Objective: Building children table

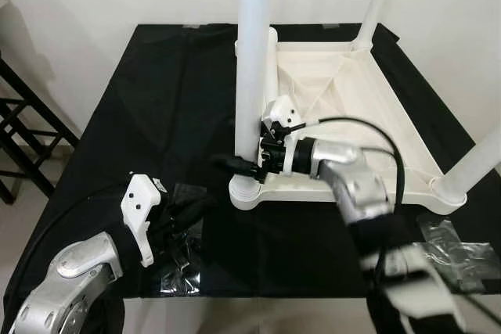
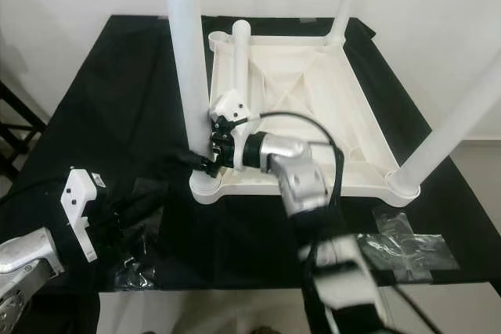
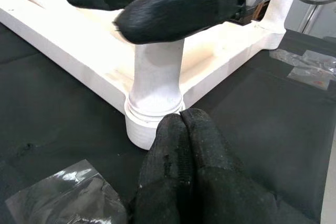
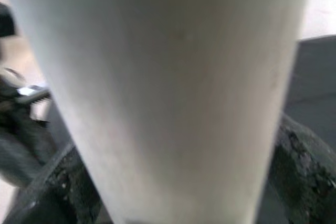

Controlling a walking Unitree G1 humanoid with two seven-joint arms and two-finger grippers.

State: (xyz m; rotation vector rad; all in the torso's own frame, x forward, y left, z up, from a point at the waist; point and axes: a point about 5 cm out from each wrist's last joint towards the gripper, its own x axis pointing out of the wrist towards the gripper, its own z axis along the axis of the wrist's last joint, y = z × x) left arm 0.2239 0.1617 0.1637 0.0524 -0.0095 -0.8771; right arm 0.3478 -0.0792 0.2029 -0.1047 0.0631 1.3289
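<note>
Jaws of right gripper (image 1: 244, 163) clamped around white table leg (image 1: 252, 60); left gripper (image 3: 181, 129) jaws together, just short of leg's socket.

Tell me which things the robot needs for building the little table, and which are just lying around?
Needed for the job:
- white tabletop, upside down
- near-left leg, clasped by the right gripper
- the other legs
- left gripper, shut, near that leg's base

Just lying around:
- empty plastic bags on the black cloth
- black stool on the floor
</note>
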